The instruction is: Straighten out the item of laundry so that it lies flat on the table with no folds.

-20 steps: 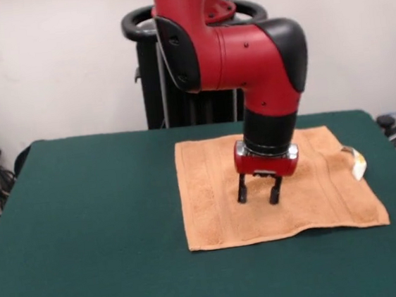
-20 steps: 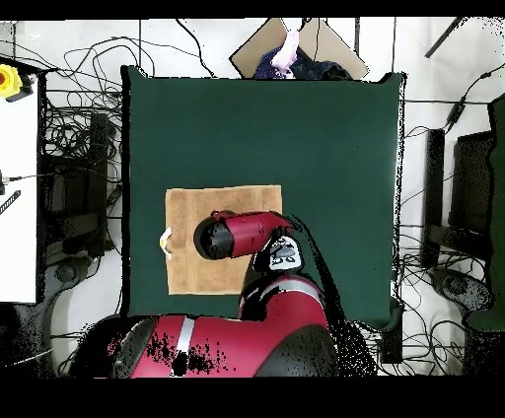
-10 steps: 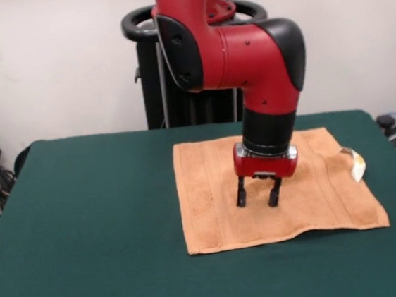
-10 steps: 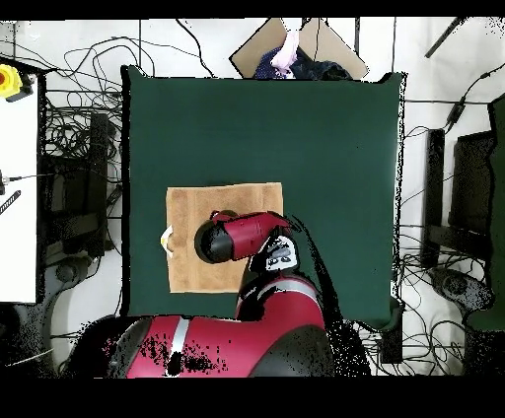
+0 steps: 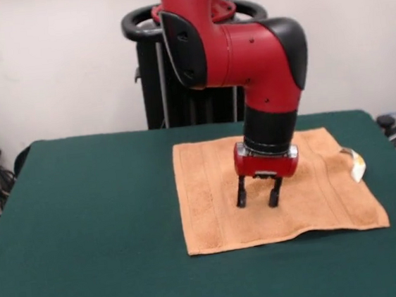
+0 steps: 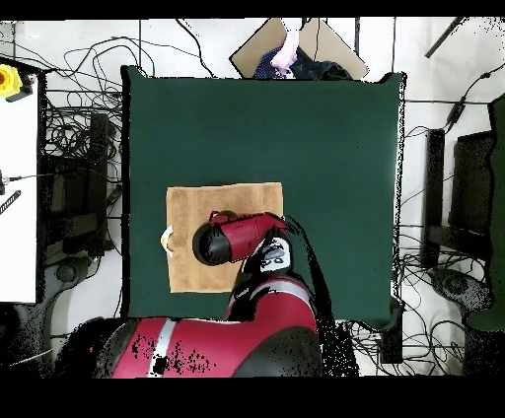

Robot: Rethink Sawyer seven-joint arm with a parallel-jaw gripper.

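The item of laundry (image 5: 211, 204) is an orange-tan towel spread out on the dark green table (image 5: 85, 224), with stripe bands along its left and right sides and a small white-yellow tag (image 5: 357, 163) sticking out at its right edge. Its near edge rises in a slight wave toward the right. My gripper (image 5: 257, 201) hangs over the towel's middle, fingers open with nothing between them, tips close to the cloth. From overhead, the towel (image 6: 187, 271) lies at the table's (image 6: 296, 128) lower left, and the arm hides the gripper.
Cables and equipment surround the table (image 6: 69, 197) in the overhead view. A cardboard box with pink and dark cloths in it shows past the table's far edge at the top. The black pedestal (image 5: 148, 68) stands behind the table.
The towel has shifted very slightly to the left in the front view over the second. The arm's upper links have turned a little; the gripper stays over the towel's middle.
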